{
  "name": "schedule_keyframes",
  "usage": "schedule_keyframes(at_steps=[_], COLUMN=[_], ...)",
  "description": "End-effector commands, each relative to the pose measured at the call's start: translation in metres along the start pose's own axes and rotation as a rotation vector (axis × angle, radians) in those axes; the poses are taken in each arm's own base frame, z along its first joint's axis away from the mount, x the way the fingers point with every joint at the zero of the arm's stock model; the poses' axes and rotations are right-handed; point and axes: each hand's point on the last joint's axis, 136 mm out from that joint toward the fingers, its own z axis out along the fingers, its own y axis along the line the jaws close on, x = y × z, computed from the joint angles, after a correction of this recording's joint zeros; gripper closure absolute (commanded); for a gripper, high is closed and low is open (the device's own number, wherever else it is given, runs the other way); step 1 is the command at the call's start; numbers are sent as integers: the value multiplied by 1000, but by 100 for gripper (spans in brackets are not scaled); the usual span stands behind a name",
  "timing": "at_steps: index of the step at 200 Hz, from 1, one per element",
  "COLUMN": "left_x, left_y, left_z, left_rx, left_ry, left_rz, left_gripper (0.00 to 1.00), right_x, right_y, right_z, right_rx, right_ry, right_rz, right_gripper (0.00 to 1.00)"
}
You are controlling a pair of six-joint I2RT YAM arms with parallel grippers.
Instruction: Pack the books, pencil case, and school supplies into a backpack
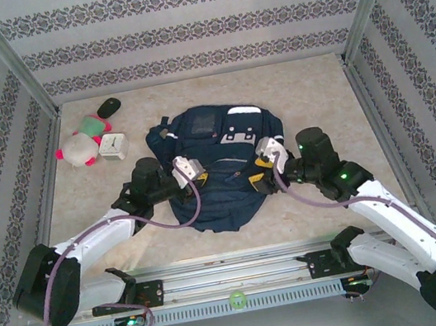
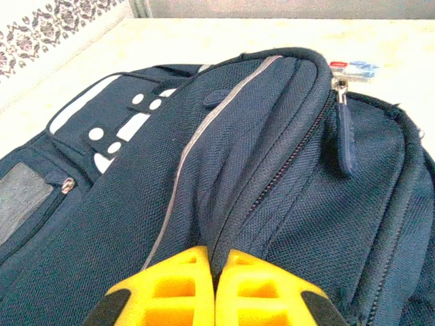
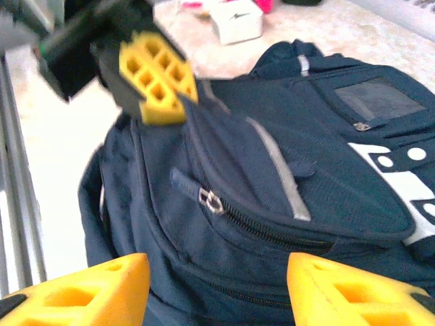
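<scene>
The left tool (image 2: pixel 214 275) is closed tight, its yellow fingers (image 2: pixel 177 288) pinching a ridge of the backpack (image 2: pixel 272 170) beside the zip; the right tool (image 3: pixel 217 288) has its fingers well apart, gripping nothing, just over the front pocket. The backpack lies flat mid-surface (image 1: pixel 308 98), between both tools; a plush toy (image 1: pixel 78 149) and a white clock (image 1: pixel 112 148) sit near its far-left corner.

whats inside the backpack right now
Nothing of its inside shows. The backpack lies on the table with the zips in view looking closed, so whatever it holds is covered by navy fabric.
</scene>
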Motion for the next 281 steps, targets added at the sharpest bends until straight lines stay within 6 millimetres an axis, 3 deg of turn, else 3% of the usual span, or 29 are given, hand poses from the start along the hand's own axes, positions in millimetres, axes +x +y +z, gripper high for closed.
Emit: schedule_keyframes(at_steps=[1, 37, 89, 153, 205, 281], left_x=[-56, -49, -40, -37, -37, -41], left_y=[-11, -16, -14, -8, -9, -12], left_z=[-16, -20, -25, -26, -27, -28], left_rx=[82, 103, 114, 89, 113, 131], left_ry=[-217, -164, -103, -103, -122, -134], left_rz=[149, 216, 249, 236, 219, 223], left_gripper=[100, 100, 100, 100, 100, 100], right_x=[3, 6, -8, -21, -17, -16], right_y=[0, -16, -25, -25, -54, -39], right_z=[8, 26, 37, 24, 10, 40], right_rx=[-65, -97, -170, -163, -26, -139], right_ry=[-8, 40, 3, -6, 47, 51], right_rz=[-249, -358, -408, -481, -536, -620], right_gripper=[45, 44, 46, 46, 44, 45])
